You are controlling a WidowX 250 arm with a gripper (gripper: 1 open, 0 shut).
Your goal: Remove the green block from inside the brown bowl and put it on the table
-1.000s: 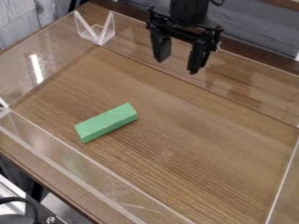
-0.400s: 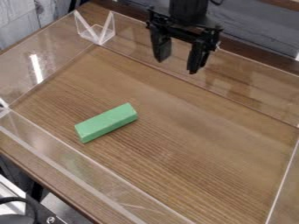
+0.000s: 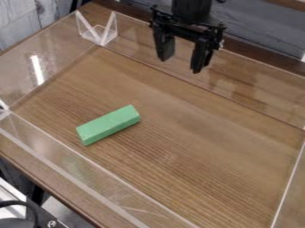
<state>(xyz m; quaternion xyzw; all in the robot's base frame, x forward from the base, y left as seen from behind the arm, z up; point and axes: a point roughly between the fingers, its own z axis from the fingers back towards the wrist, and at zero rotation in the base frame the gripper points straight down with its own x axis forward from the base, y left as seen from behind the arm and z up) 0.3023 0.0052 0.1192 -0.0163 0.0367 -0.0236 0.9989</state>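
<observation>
The green block [image 3: 109, 125] lies flat on the wood-grain table [image 3: 202, 134], left of centre, its long side running diagonally. My black gripper [image 3: 183, 55] hangs over the far part of the table, well behind and to the right of the block. Its fingers point down and stand open with nothing between them. The brown bowl is out of view.
Low clear acrylic walls [image 3: 48, 53] run around the tabletop's edges. A clear acrylic bracket [image 3: 95, 29] stands at the far left corner. A dark frame and cable show under the near left edge [image 3: 18, 214].
</observation>
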